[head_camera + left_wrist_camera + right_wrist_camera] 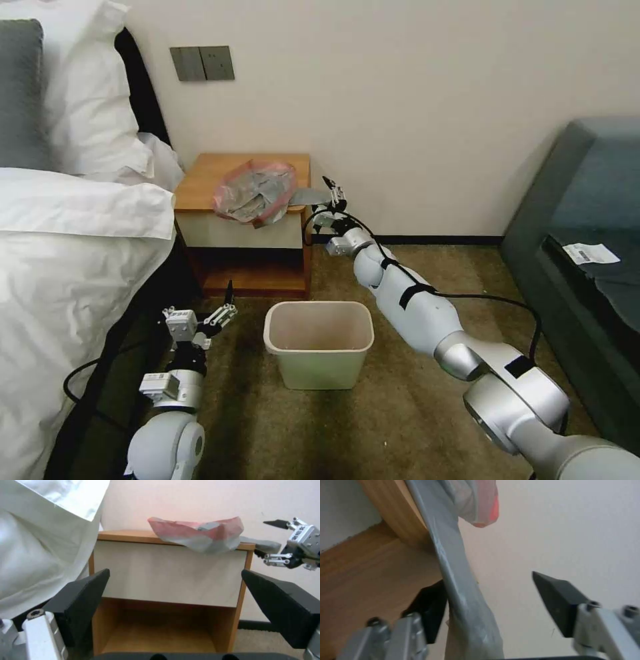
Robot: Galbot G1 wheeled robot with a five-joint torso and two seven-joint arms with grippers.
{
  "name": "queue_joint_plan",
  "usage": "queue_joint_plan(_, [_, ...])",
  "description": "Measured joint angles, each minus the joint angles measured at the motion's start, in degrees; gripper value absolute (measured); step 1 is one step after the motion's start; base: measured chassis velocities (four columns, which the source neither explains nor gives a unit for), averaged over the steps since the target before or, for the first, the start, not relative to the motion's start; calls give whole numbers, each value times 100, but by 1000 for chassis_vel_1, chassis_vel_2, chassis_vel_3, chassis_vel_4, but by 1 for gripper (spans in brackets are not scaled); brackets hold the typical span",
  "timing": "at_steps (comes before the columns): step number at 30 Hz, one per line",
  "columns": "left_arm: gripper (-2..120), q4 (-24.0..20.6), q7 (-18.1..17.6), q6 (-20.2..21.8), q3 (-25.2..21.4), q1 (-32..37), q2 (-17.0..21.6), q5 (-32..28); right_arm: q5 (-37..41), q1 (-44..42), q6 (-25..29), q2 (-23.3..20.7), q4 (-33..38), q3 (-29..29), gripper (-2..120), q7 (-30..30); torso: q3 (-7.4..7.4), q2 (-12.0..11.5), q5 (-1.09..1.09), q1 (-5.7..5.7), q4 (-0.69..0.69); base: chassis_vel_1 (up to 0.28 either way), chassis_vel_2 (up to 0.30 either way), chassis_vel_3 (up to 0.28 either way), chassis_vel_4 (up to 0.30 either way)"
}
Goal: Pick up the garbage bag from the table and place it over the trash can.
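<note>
garbage bag (pixel 255 192): lay crumpled on the bench (pixel 207 179) top, toward the front right corner, pink-red mouth band up; a grey flap (pixel 312 196) hung out past the right edge.
right hand (pixel 331 195): reached to the bench's right front corner, level with the top. in the right wrist view the fingers (pixel 557 602) stood wide apart, the grey flap (pixel 460 590) running between them and lying against one finger; nothing was clamped.
left hand (pixel 227 308): about as high as the right hand, in front of the bench and beside the bed (pixel 60 267), fingers spread, holding nothing.
trash can (pixel 319 343): upright on the carpet in front of the bench, well below the bag, mouth open and bare.
step in hand (judged): taking hold of the flap.
how to do it well (judged): close on the flap only once it sat deep between the fingers, not on its edge; thin film slips. keep the lower finger off the wood. lift up and away so the bulk slides free of the corner rather than snagging.
risk (judged): a shallow pinch would let the bag drop beside the can.
</note>
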Motion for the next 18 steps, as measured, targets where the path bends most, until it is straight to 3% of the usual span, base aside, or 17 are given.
queue_joint_plan(4, [98, -24, -5, -5, -5, 17, 23, 25, 34, -29, -1, -15, 77, -32, 46, -4, 0, 0, 0, 0, 0, 0, 0, 0, 0])
queue_joint_plan(18, [98, -28, -26, -58, -66, 17, 18, 87, -34, -273, -92, -84, 232, -50, 0, -7, 0, 0, 1, 0, 0, 0, 0, 0, 0])
